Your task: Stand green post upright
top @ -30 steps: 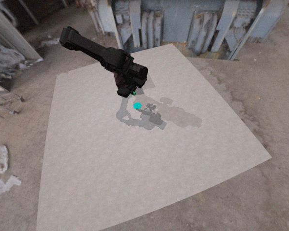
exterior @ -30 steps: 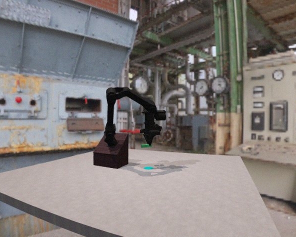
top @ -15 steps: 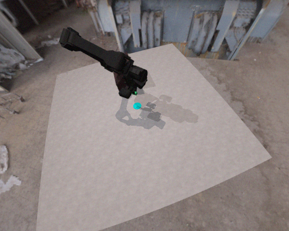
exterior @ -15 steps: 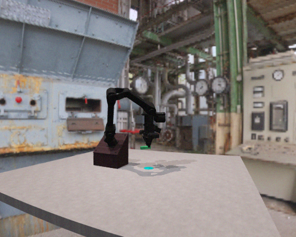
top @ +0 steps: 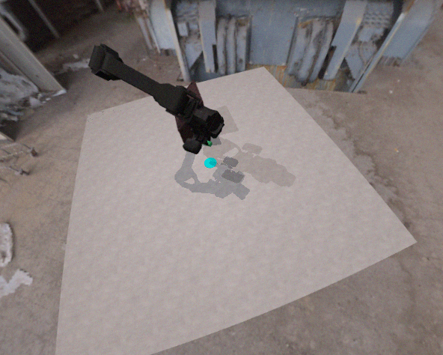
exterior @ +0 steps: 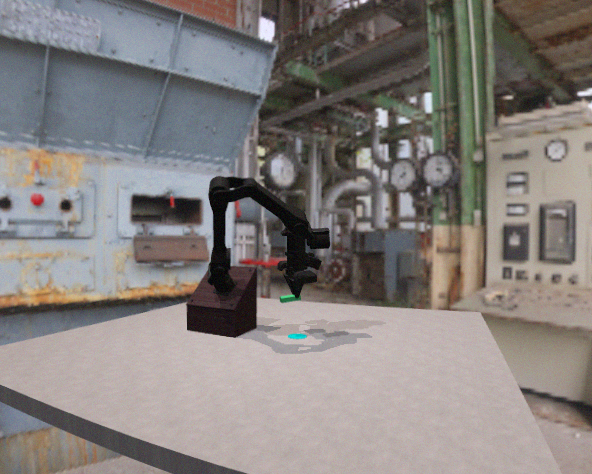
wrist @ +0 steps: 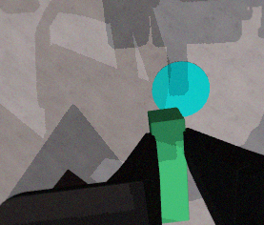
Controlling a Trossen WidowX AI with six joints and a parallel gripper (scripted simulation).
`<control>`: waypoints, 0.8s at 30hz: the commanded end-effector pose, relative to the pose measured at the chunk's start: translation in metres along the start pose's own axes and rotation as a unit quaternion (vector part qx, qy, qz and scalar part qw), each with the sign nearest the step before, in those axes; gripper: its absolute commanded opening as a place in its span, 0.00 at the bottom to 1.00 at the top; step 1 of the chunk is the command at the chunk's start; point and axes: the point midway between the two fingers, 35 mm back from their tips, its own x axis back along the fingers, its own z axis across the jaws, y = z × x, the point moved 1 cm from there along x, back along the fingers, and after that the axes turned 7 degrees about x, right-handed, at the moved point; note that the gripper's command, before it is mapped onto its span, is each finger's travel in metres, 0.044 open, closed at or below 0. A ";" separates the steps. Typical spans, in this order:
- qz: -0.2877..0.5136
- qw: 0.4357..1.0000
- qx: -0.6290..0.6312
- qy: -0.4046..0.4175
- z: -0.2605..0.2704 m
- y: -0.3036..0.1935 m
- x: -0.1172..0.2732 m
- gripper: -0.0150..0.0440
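The green post (top: 209, 143) (exterior: 288, 298) (wrist: 173, 181) is held in the air, lying nearly level, well above the table. My gripper (exterior: 297, 296) (wrist: 167, 138) is shut on it near one end and points down. The cyan circle (top: 210, 162) (exterior: 297, 336) (wrist: 192, 91) lies flat on the table, below the post in the exterior view. In the wrist view the post's near end just overlaps the circle's lower edge. In the top view the arm hides the fingertips and part of the post.
The pale table (top: 214, 267) (exterior: 337, 408) carries the arm's dark red wedge base (top: 192, 91) (exterior: 219, 318), which stands behind the circle in the top view. Shadows of the arm fall on and around the circle.
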 end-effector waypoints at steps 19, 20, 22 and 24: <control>-0.059 0.997 -0.005 0.050 0.003 -0.002 -0.011 0.29; -0.062 0.997 -0.005 0.053 0.003 -0.002 -0.012 0.29; -0.068 0.996 -0.006 0.057 0.004 -0.002 -0.013 0.29; -0.073 0.995 -0.006 0.061 0.004 -0.003 -0.014 0.29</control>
